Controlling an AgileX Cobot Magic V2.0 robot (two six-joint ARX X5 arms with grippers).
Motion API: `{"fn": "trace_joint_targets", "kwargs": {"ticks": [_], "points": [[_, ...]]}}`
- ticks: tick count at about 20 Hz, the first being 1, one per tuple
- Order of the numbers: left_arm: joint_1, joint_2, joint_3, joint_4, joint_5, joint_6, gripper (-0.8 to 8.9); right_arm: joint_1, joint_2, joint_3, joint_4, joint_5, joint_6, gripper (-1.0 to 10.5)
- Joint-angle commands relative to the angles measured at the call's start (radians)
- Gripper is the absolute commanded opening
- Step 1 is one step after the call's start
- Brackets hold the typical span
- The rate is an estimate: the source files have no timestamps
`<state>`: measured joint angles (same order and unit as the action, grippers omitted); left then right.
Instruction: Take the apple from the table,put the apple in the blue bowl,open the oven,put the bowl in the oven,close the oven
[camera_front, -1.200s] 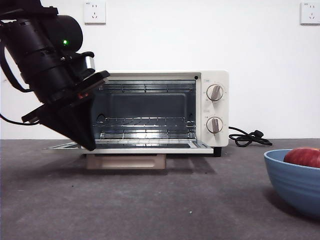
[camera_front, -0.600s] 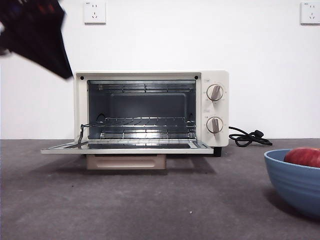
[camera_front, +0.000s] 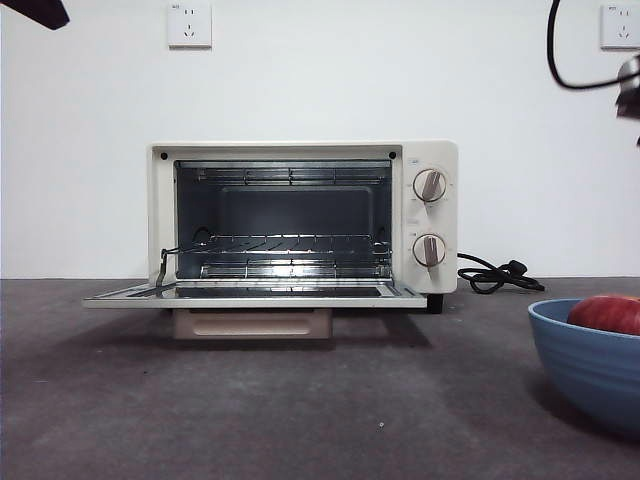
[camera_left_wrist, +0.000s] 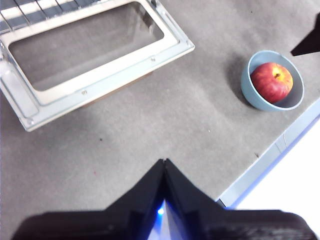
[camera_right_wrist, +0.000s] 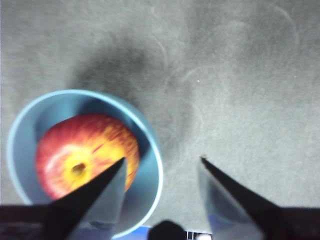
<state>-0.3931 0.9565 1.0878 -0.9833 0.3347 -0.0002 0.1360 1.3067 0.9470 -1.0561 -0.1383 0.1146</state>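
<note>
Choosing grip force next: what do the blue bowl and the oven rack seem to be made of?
The blue bowl looks like matte plastic or glazed ceramic; its even, dull surface leaves that open. The oven rack looks like bare metal wire: thin, shiny bars.

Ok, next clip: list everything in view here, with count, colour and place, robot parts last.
oven: one, cream-white, at the back of the table, door folded down flat, wire rack inside
knobs: two, beige, stacked on the oven's panel
cord: one, black, on the table beside the oven
blue bowl: one, near edge of the table, away from the oven
apple: one, red with yellow, inside the bowl
wall sockets: two, white, high on the wall
table: one, dark grey
left gripper: black, jaws shut, above the table in front of the door
right gripper: black, jaws open, above the bowl's rim
</note>
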Motion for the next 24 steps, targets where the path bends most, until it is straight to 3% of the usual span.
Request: {"fn": "trace_joint_targets", "kwargs": {"ticks": [1, 10, 13, 19, 24], "points": [[-0.001, -0.006, 0.0, -0.015, 0.005, 0.003, -0.05, -0.001, 0.046, -0.003, 0.011, 0.001, -0.022, 2.6], [-0.001, -0.006, 0.0, -0.024, 0.005, 0.003, -0.05, 0.0, 0.2, -0.003, 0.038, -0.004, -0.042, 2.5], [-0.001, -0.006, 0.0, -0.028, 0.005, 0.004, -0.05, 0.001, 0.214, -0.003, 0.041, -0.004, -0.04, 0.4], [-0.001, -0.006, 0.0, -0.032, 0.005, 0.005, -0.05, 0.002, 0.204, -0.003, 0.073, -0.004, -0.037, 0.0], [-0.001, -0.006, 0.0, -0.033, 0.005, 0.004, -0.05, 0.028, 0.163, -0.001, 0.103, -0.057, 0.044, -0.1]]}}
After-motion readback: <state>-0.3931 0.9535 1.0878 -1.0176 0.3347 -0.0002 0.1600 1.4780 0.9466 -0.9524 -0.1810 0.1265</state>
